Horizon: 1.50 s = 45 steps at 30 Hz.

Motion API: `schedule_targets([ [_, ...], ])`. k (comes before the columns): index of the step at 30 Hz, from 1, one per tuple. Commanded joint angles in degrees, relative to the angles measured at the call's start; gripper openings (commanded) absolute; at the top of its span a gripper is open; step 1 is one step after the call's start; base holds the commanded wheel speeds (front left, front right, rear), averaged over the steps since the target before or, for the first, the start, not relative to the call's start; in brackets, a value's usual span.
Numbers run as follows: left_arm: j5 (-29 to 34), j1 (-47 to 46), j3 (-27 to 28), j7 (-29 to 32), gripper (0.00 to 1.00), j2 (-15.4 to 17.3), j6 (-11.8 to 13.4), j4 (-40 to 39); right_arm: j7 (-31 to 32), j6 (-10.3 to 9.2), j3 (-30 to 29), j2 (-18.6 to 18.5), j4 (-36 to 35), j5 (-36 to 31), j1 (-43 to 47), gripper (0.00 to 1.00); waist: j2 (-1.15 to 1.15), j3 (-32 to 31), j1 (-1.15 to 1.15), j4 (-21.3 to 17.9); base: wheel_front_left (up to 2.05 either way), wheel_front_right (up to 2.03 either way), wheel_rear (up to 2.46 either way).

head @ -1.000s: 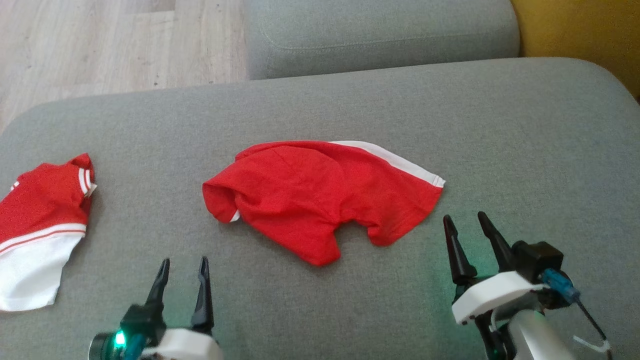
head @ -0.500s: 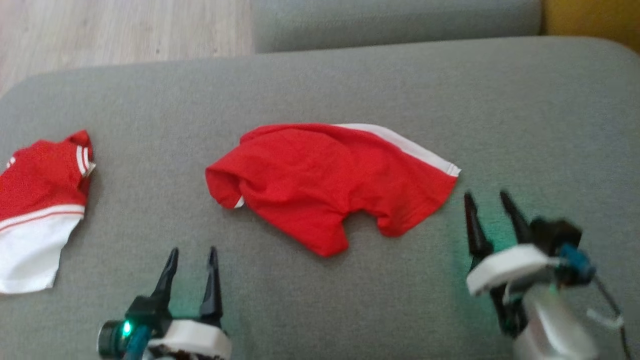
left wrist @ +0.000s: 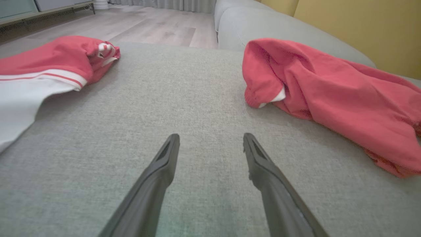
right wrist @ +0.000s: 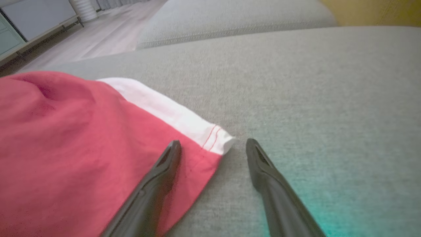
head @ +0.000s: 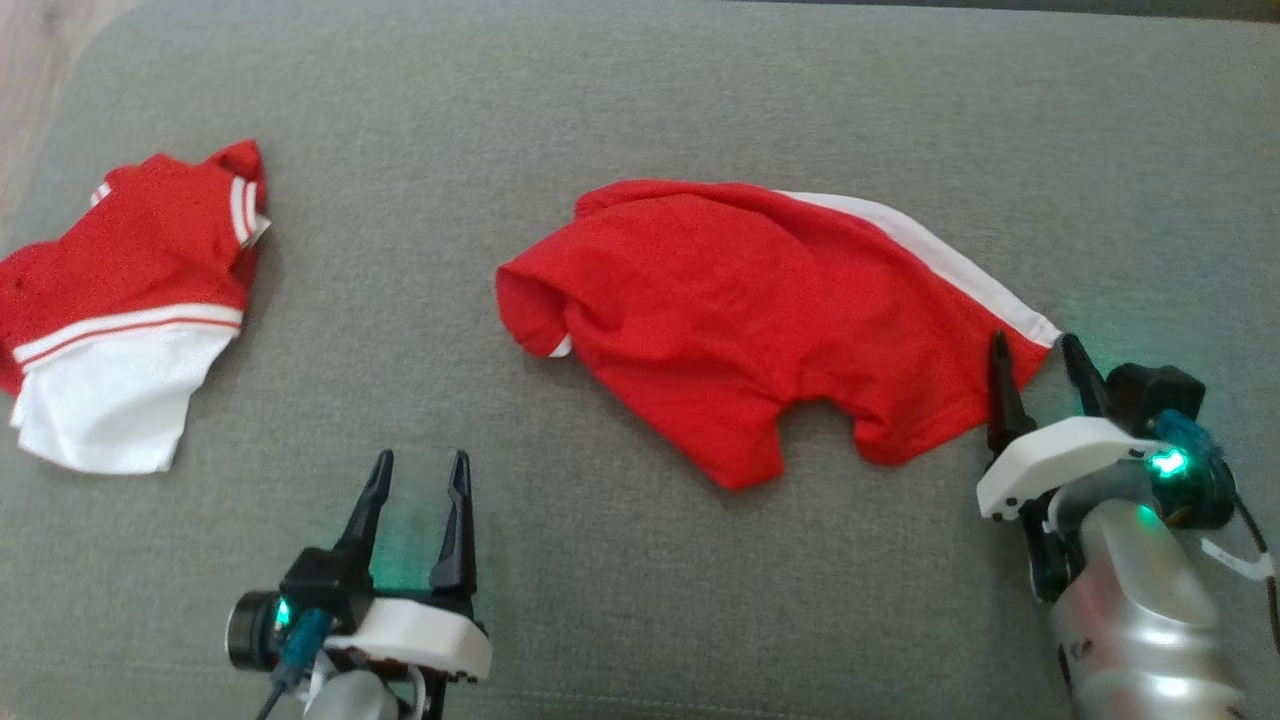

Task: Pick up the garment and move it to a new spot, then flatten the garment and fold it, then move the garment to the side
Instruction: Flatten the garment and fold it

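Garment (head: 760, 320) lies crumpled — right gripper (head: 1033, 347) straddles its white corner (right wrist: 217, 140), open wide and empty (ready to pinch); left gripper (head: 421, 470) open nearby.

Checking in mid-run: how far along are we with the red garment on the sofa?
Done: nothing visible yet; the red garment lies rumpled and unfolded on the cushion. In hand: the right gripper is open, its fingers straddling the white-striped corner of the garment, no grip yet. The left gripper is open over bare cushion. Left: pick up, relocate, flatten, fold, move aside.
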Motion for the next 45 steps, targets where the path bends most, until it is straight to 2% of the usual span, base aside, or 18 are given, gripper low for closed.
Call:
schedule_targets([
  [1, -0.65, -2.33, 1.82, -0.29, 1.0, 0.21, 0.51, -1.85, -0.22, 0.2, 1.18, 0.02, 0.02, -0.19, -1.52, 0.44, 0.0, 0.77, -0.01, 1.16, 0.0, 0.0, 0.0],
  [2, -0.73, -2.3, 1.89, -0.29, 1.0, 0.21, 0.56, -1.89, -0.22, 0.2, 1.1, 0.02, 0.87, -0.16, -1.56, 0.0, 0.0, 0.79, -0.01, 1.22, 0.0, 0.0, 0.0],
  [7, -0.83, -2.12, 2.06, -0.29, 1.0, 0.21, 0.51, -1.85, -0.22, 0.2, 0.3, 0.02, -1.3, -0.31, -1.32, 0.0, 0.0, 0.43, -0.01, 1.33, 0.0, 0.0, 0.0],
  [14, -1.54, -2.07, 1.33, -0.29, 1.0, 0.21, 0.62, -1.98, -0.22, 0.2, 2.07, -0.3, -13.34, 0.9, -4.89, 0.0, 0.0, -1.28, -0.01, 1.58, 0.0, 0.0, 0.0],
  [21, -2.77, -1.34, -0.75, -0.29, 1.0, 0.21, 0.47, -1.0, -0.22, 0.2, 12.45, -2.42, -24.52, 4.82, -19.88, 0.0, 0.0, -4.45, -0.01, 4.24, 0.0, 0.0, 0.0],
  [26, -3.9, -0.28, -2.73, -0.29, 1.0, 0.2, 0.64, -0.76, -0.22, 0.2, 21.12, -2.49, -24.87, 7.54, -29.72, 0.0, 0.0, -6.38, -0.01, 7.12, 0.0, 0.0, 0.0],
  [29, -3.95, 0.69, -2.99, -0.29, 1.0, 0.2, 0.86, -0.62, -0.22, 0.2, 26.99, -1.93, -25.43, 10.38, -32.2, 0.0, 0.0, -7.26, -0.01, 7.71, 0.0, 0.0, 0.0],
  [33, -3.75, 2.08, -2.36, -0.29, 1.0, 0.2, 1.17, -0.51, -0.22, 0.2, 32.23, -1.92, -26.97, 14.67, -29.23, 0.0, 0.0, -7.94, -0.01, 6.74, 0.0, 0.0, 0.0],
  [36, -3.41, 2.93, -1.79, -0.29, 1.0, 0.2, 1.0, -0.23, -0.22, 0.2, 33.81, -3.27, -29.4, 17.34, -23.67, 0.0, 0.0, -8.06, -0.01, 4.8, 0.0, 0.0, 0.0],
  [40, -2.7, 3.15, -1.04, -0.29, 1.0, 0.2, 0.73, -0.05, -0.22, 0.2, 30.96, -6.84, -31.75, 18.96, -13.53, 0.0, 0.0, -7.95, -0.01, 1.66, 0.0, 0.0, 0.0],
  [45, -2.07, 2.43, -0.6, -0.29, 1.0, 0.2, 0.23, 0.02, -0.22, 0.2, 25.67, -10.99, -30.27, 19.05, -0.12, 0.0, 0.0, -7.8, -0.01, -1.39, 0.0, 0.0, 0.0],
])
